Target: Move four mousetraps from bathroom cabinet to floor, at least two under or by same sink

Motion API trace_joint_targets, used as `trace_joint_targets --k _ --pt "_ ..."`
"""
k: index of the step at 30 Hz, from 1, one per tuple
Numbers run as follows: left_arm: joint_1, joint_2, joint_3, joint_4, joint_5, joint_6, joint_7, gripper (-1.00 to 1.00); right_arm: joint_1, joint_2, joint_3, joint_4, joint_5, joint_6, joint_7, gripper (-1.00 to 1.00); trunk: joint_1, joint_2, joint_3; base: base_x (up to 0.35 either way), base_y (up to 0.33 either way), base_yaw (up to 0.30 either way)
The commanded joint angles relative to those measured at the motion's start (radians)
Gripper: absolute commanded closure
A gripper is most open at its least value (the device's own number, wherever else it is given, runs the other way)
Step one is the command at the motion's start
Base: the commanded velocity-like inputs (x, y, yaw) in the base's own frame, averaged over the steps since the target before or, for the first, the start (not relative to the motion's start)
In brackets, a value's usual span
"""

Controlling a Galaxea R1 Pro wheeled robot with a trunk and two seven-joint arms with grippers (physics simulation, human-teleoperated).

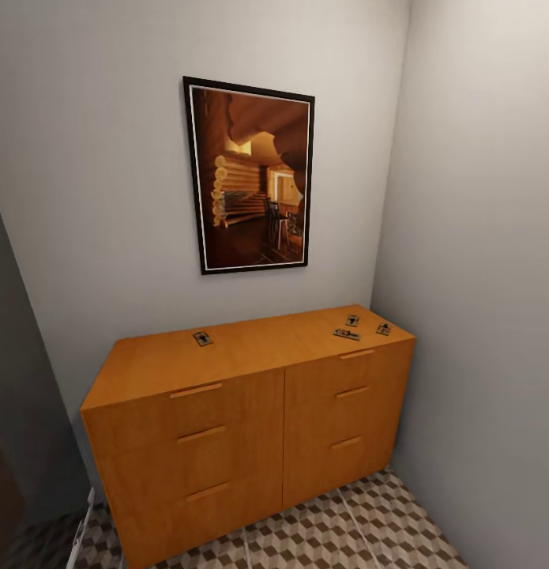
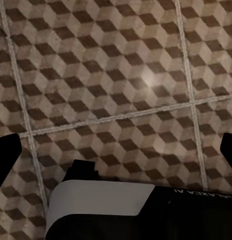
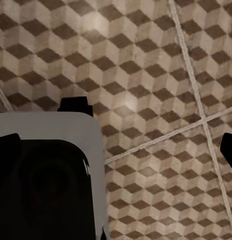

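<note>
The cabinet [image 1: 227, 427], a low orange-brown chest of drawers, stands against the wall ahead in the head view. On its top lie the mousetraps: one [image 1: 201, 338] toward the left, and three [image 1: 352, 320] [image 1: 347, 334] [image 1: 383, 329] close together at the right end. Both wrist views look straight down at the bathroom floor [image 2: 116, 75] [image 3: 146, 50] with its cube pattern. My left gripper [image 2: 116, 155] and right gripper [image 3: 116, 147] are open, their dark fingertips [image 2: 6, 155] [image 3: 228, 147] at the frame edges with nothing between them.
A framed picture [image 1: 250, 175] hangs above the cabinet. A grey wall [image 1: 479, 276] runs close along the cabinet's right side, forming a corner. Patterned floor [image 1: 345, 537] stretches in front of the drawers. A white and black part of my own body [image 2: 96, 205] [image 3: 51, 175] sits below each wrist.
</note>
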Motion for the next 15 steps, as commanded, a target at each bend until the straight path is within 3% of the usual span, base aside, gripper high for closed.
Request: trace_joint_targets --k 1,11,15 --pt "0.0 0.0 0.001 -0.01 0.011 0.008 0.004 -1.0 0.0 -0.003 -0.001 -0.017 -0.005 0.016 0.0 -1.0 0.0 -0.001 -0.001 0.0 0.0 0.0" --pt "0.0 -0.001 0.0 -0.065 0.006 0.017 0.004 -1.0 0.0 -0.032 -0.003 -0.119 -0.007 0.09 -0.001 -1.0 0.0 -0.001 -0.001 0.0 0.0 0.0" --pt "0.0 -0.004 -0.001 -0.114 -0.019 0.031 0.003 -1.0 0.0 -0.043 -0.004 -0.173 -0.008 0.137 -0.001 -1.0 0.0 -0.001 -0.001 0.0 0.0 0.0"
